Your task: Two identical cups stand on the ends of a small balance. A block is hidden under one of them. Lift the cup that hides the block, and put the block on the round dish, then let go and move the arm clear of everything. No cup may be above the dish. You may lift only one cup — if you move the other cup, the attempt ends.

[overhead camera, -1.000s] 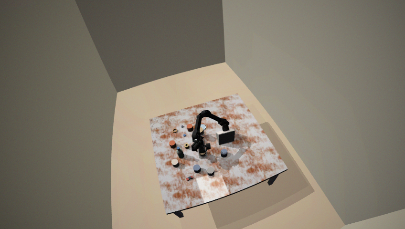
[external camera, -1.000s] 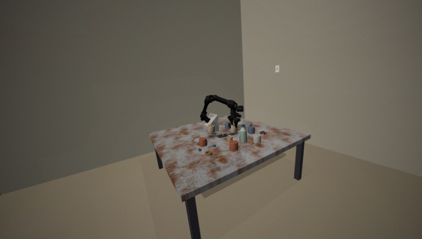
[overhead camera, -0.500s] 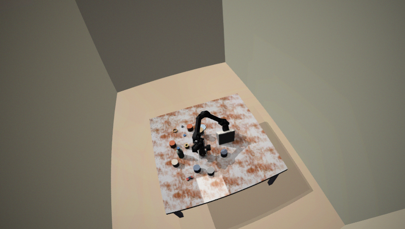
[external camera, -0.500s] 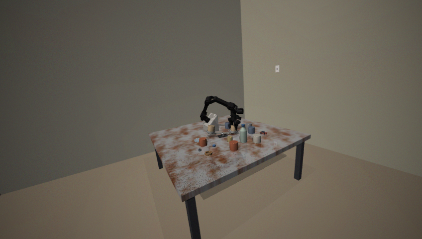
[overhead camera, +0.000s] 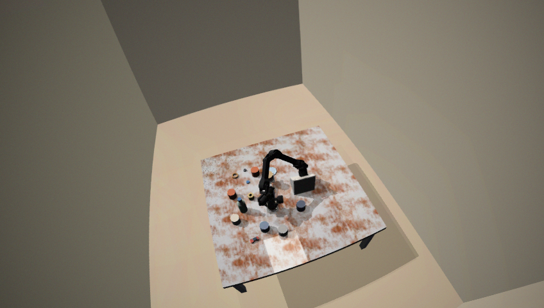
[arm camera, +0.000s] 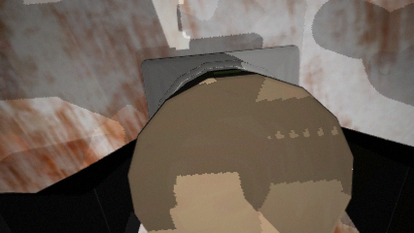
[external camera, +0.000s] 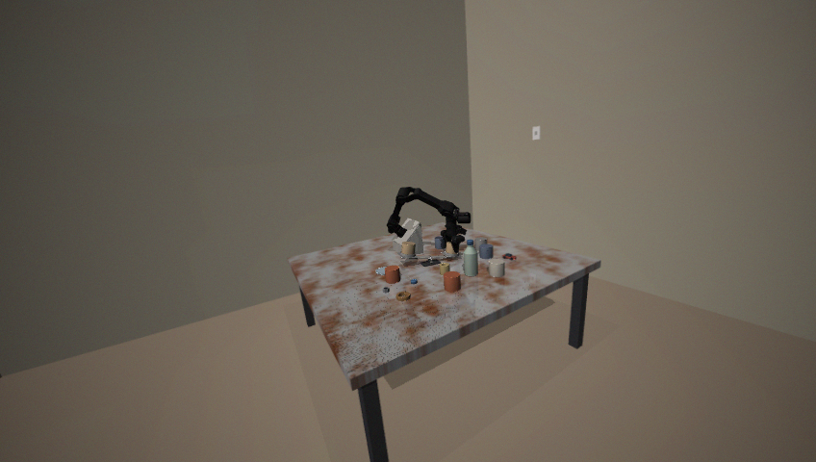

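Black fingers of the hand (overhead camera: pixel 271 204) (external camera: pixel 452 243) (arm camera: pixel 240 138) stand wide apart, one on each side of a tan cup (external camera: pixel 449 247) (arm camera: pixel 228 116); we cannot tell whether they grip it. We see that cup upright at one end of the balance (external camera: pixel 430 257) (arm camera: pixel 287 59), and the other tan cup (overhead camera: pixel 270 175) (external camera: pixel 408 248) at the far end. We can't see the block. The pale blue dish (overhead camera: pixel 273 170) (external camera: pixel 381 270) lies on the tabletop (overhead camera: pixel 335 213) (external camera: pixel 344 320), near an orange container (overhead camera: pixel 255 172) (external camera: pixel 392 274). We find a green bottle (overhead camera: pixel 242 206) (external camera: pixel 471 263) upright, apart from the dish.
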`<action>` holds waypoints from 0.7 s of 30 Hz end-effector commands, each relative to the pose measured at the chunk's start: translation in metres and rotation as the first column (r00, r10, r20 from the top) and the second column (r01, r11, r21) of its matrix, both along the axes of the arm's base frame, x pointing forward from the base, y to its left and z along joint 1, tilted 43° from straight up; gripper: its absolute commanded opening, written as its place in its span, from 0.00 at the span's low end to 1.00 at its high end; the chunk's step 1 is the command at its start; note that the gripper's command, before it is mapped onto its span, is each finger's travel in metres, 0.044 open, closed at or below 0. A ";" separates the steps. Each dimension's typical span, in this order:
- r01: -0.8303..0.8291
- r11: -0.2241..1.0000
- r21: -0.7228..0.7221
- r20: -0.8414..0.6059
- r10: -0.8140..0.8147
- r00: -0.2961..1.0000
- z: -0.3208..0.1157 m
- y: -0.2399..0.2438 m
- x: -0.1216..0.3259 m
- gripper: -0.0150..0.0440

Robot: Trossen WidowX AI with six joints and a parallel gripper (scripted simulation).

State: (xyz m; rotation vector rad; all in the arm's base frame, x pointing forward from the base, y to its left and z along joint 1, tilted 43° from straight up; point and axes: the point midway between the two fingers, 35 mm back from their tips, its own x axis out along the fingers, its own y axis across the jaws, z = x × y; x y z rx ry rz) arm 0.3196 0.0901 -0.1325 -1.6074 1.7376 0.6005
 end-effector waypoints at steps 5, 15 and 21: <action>-0.005 1.000 -0.007 -0.007 0.005 1.000 -0.001 -0.003 -0.002 0.76; -0.005 1.000 -0.006 -0.007 0.005 1.000 0.004 0.003 0.000 0.32; -0.005 1.000 -0.005 -0.007 0.005 1.000 0.009 0.009 0.001 0.25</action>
